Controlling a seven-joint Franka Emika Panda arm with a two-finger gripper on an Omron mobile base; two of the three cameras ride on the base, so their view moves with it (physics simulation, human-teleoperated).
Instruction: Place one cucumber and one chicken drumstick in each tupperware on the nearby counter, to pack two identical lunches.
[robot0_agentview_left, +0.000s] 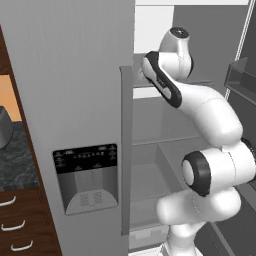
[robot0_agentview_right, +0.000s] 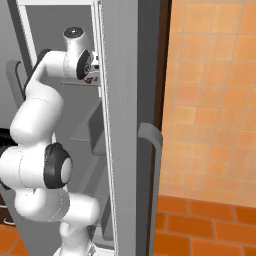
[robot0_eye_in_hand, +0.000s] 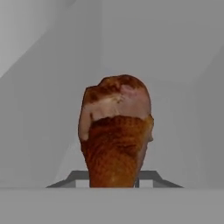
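Close ahead, chicken drumstick (robot0_eye_in_hand: 116, 135) upright between pale fridge walls, room either side; gripper's grip untellable.

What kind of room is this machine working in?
Most likely a home kitchen. The arm reaches into an open fridge whose door carries a dispenser panel; a dark stone counter over wooden drawers stands beside it, and a chicken drumstick fills the hand camera's view.

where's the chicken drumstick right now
In the hand view the chicken drumstick sits dead centre, rising right above the gripper, with pale grey fridge walls behind it. The arm reaches into the open fridge.
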